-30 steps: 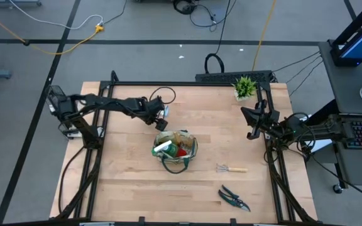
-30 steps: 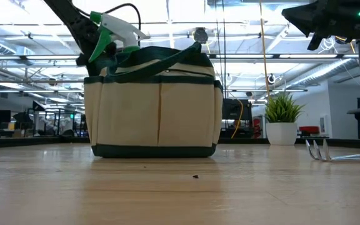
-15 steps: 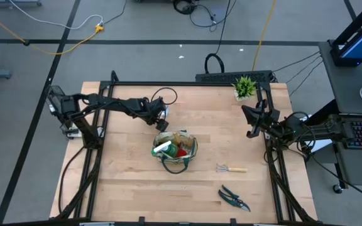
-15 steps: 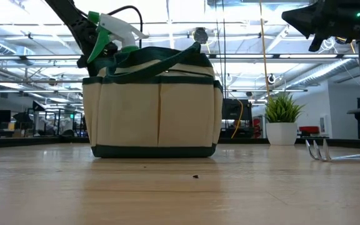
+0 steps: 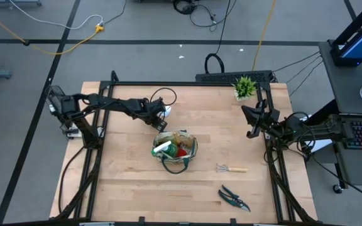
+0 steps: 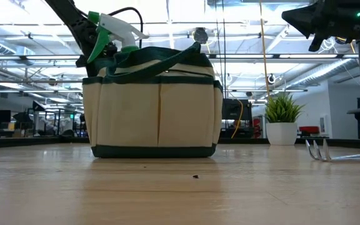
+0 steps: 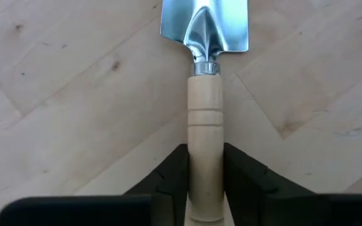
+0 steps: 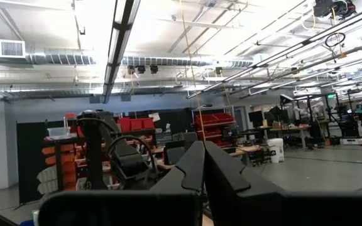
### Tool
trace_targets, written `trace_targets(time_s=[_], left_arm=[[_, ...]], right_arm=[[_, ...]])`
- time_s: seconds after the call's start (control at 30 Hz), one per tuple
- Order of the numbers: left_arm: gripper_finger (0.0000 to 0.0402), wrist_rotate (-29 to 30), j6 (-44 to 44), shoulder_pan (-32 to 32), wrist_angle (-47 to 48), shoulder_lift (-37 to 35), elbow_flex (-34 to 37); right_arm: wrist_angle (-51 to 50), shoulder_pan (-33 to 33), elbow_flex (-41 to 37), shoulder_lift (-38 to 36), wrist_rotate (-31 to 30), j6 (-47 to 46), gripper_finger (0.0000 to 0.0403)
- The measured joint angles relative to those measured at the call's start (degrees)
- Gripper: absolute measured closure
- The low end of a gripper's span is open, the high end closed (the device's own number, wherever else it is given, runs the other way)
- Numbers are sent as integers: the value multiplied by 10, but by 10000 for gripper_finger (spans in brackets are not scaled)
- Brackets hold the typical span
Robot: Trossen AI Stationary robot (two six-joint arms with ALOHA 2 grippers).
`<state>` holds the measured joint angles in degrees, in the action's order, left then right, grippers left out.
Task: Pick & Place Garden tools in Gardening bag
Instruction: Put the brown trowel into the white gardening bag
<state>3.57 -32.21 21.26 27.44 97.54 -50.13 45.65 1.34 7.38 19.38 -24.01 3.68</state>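
Note:
A trowel (image 7: pixel 205 37) with a pale wooden handle and a shiny metal blade lies on the table just beyond the gardening bag's far side. My left gripper (image 7: pixel 205 150) (image 5: pixel 158 114) is shut on its handle. The khaki gardening bag (image 5: pixel 175 149) (image 6: pixel 154 103) stands mid-table. It holds a green-and-white spray bottle (image 6: pixel 112 30) and a red item (image 5: pixel 181 151). A small rake (image 5: pixel 231 168) and dark pruning shears (image 5: pixel 234 198) lie on the table to the bag's right. My right gripper (image 8: pixel 203 154) (image 5: pixel 252 129) hangs shut above the table's right side, holding nothing. My left gripper pinches the trowel's wooden handle (image 7: pixel 205 135) between its two fingers, on the half away from the blade. One finger (image 7: pixel 176 179) sits on each side of the handle. They come down from above and lie across it. The trowel lies flat on the table, blade (image 7: pixel 205 25) pointing away from the gripper.
A small potted green plant (image 5: pixel 244 86) stands at the far right corner. The bag's looped handles (image 6: pixel 167 55) rise above its rim. Bare wood spreads across the table's near left part (image 5: pixel 118 182).
My left gripper has come down a little toward the table, beside the bag. The bag, rake and shears have stayed where they were.

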Motion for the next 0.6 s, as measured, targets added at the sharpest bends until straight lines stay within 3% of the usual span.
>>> trace_targets(time_s=[0.43, 0.6], left_arm=[[325, 0, -7, 10, 34, -12, 1], [327, 43, -6, 23, 75, -59, 4]], right_arm=[[0, 0, 0, 0, 0, 0, 403], [0, 0, 0, 0, 1, 0, 403]])
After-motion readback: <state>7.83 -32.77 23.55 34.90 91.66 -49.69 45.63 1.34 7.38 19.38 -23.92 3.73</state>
